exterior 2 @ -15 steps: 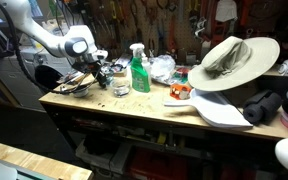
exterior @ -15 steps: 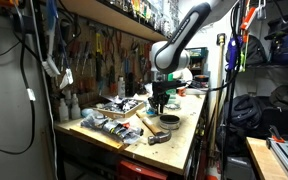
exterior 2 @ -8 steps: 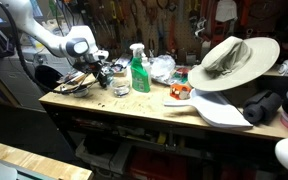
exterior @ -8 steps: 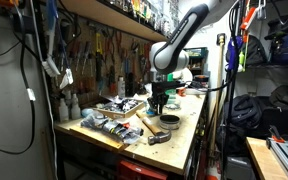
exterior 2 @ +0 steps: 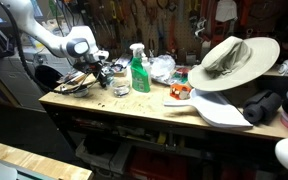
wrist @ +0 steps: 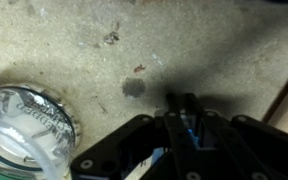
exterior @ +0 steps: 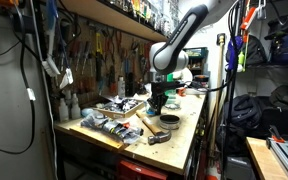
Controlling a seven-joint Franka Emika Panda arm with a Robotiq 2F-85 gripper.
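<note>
black gripper [wrist: 184, 106] nearly closed – round glassy jar [wrist: 24, 126] nearby

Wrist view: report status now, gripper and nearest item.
Gripper nearly shut, low over worn grey benchtop. Round clear jar close beside, untouched. No obstacle seen between them.

This is a workshop. Rows of hand tools [exterior 2: 154, 15] hang on the wall behind a worn wooden workbench [exterior 2: 114, 103], which is cluttered with a spray bottle [exterior 2: 140, 70], cables and oddments.
</note>
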